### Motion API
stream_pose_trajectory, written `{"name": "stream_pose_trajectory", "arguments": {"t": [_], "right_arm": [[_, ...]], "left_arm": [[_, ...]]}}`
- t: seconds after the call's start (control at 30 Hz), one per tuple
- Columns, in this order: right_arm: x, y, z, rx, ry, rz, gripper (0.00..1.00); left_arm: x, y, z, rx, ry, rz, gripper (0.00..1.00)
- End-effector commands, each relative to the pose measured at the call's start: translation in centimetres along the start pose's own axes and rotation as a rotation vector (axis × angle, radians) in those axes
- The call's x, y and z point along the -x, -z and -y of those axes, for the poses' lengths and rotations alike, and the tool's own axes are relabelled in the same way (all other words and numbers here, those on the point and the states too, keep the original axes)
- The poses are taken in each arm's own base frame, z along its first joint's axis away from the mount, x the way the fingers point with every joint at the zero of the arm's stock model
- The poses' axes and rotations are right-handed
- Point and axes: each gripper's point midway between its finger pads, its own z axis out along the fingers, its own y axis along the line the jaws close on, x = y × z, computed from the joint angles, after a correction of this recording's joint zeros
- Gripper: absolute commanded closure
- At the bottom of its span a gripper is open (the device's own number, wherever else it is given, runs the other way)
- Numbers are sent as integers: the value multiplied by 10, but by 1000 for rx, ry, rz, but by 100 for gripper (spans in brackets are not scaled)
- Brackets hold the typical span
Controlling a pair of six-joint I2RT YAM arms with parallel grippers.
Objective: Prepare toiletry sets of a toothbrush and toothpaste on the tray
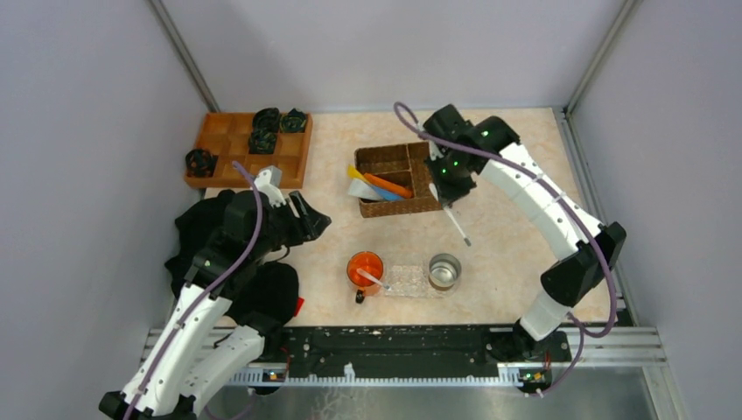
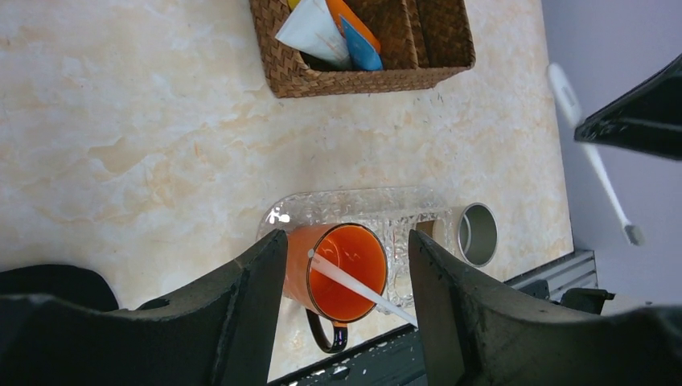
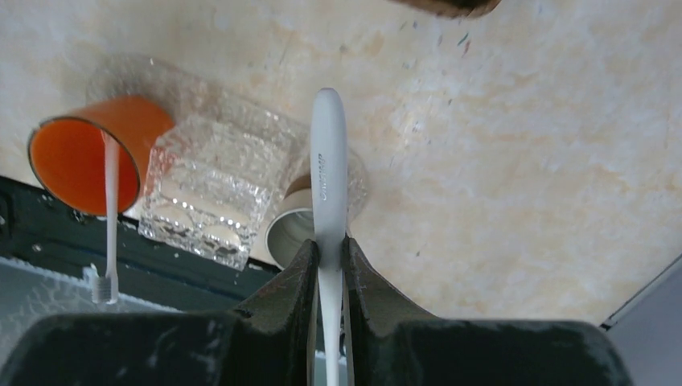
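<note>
Gripping a white toothbrush (image 3: 329, 161), R jaws are hanging over the worktop (image 3: 523, 161). L jaws are hovering released above orange mug (image 2: 354, 251) on tray (image 2: 362, 205).

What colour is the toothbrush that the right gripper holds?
The toothbrush is white, clearest in the right wrist view.

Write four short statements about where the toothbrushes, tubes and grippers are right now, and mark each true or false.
1. The right gripper is shut on a white toothbrush. True.
2. The steel cup has a toothbrush in it. False: it looks empty; a second toothbrush leans in the orange mug.
3. The left gripper is shut on something. False: it is open and holds nothing.
4. The tubes lie in the wicker basket. True.
</note>
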Motion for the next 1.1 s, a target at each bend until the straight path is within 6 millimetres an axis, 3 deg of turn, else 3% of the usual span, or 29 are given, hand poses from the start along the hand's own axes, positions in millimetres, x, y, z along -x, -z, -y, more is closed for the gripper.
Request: {"name": "stream_pose_trajectory", "arguments": {"t": [0.0, 0.3, 0.5, 0.8, 1.07], "right_arm": [[-43, 15, -9, -77, -18, -71, 96], [-128, -7, -25, -142, -8, -257, 98], [-163, -15, -35, -132, 7, -315, 99], [-185, -28, -41, -84, 29, -344, 100], [-187, -50, -48, -65, 79, -382, 100]], "left_arm": [[-6, 4, 7, -62, -44, -17, 36], [-19, 23, 2, -81, -45, -17, 35], [-25, 29, 0, -91, -24, -20, 35], [-27, 27, -1, -84, -9, -26, 35], [-28, 24, -3, -75, 1, -30, 36]]}}
